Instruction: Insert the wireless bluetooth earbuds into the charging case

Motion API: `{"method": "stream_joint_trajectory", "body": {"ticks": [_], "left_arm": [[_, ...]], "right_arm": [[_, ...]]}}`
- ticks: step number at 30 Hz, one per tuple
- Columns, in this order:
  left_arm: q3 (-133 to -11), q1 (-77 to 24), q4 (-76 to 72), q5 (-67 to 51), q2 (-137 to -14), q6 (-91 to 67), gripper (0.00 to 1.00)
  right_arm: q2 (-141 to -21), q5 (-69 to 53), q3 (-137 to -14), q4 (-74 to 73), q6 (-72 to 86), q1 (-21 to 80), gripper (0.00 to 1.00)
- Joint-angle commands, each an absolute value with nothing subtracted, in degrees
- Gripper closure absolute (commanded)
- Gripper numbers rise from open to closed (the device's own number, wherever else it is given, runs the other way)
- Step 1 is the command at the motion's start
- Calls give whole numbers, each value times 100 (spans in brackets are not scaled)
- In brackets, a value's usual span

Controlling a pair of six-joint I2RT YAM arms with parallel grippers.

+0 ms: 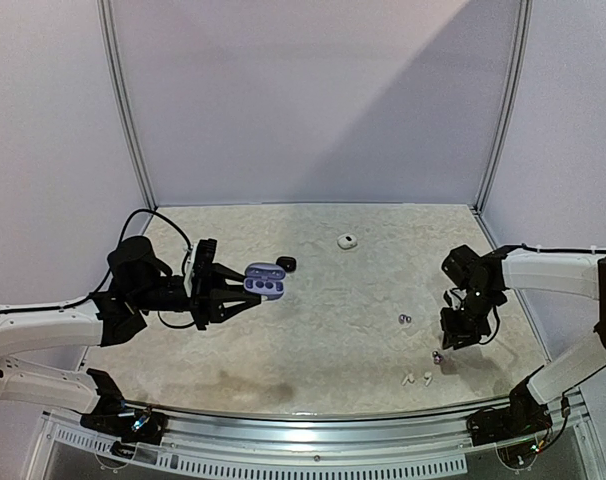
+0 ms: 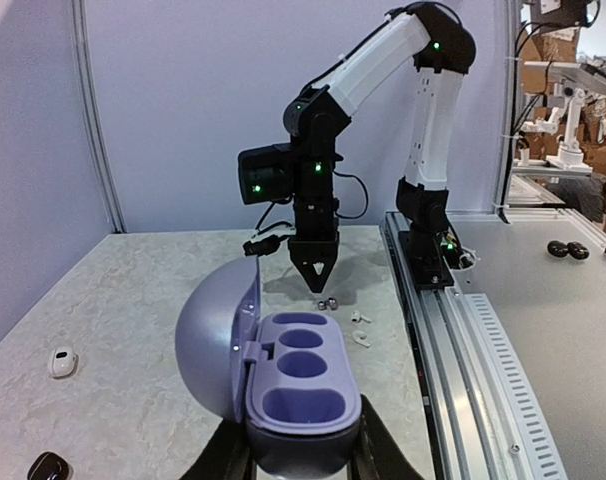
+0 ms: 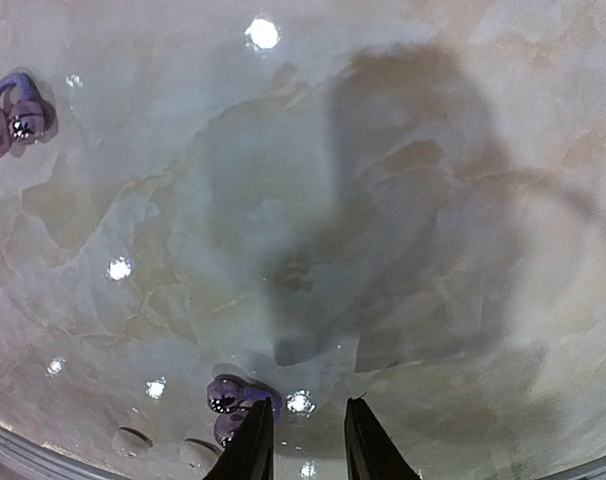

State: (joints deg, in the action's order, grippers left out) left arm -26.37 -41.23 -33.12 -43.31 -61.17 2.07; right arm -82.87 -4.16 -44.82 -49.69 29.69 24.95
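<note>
Charging case (image 2: 303,385) in left hand (image 2: 301,440), right hand (image 3: 308,435) ajar

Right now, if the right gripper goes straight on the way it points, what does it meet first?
Likely the bare table, just beside a purplish earbud; the right gripper points down, and the offset is slight.

Count: one open lilac charging case (image 1: 265,281) with four wells, one small white pod (image 1: 348,241), one small black pod (image 1: 286,264), two white stemmed earbuds (image 1: 427,377), and four dark earbuds (image 1: 404,319) on the right, as a far pair and a near pair (image 1: 437,356).
</note>
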Motion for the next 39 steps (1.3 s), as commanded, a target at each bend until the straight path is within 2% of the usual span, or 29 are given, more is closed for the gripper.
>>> {"method": "stream_joint_trajectory", "body": {"ticks": [1, 17, 30, 39], "left_arm": [[-2663, -4104, -3313, -4368, -6189, 316, 100], [-2720, -4104, -3175, -4386, -6179, 486, 100], [-2639, -4105, -3163, -4386, -6106, 552, 100], [-2645, -4104, -3064, -4393, -6060, 639, 100]], "right_arm": [[-8044, -762, -4274, -4781, 3092, 2461, 74], [-8255, -1095, -4046, -4330, 2990, 2458, 77], [-7869, -334, -4306, -4934, 3363, 2460, 79], [-8282, -888, -4065, -4277, 3343, 2459, 79]]}}
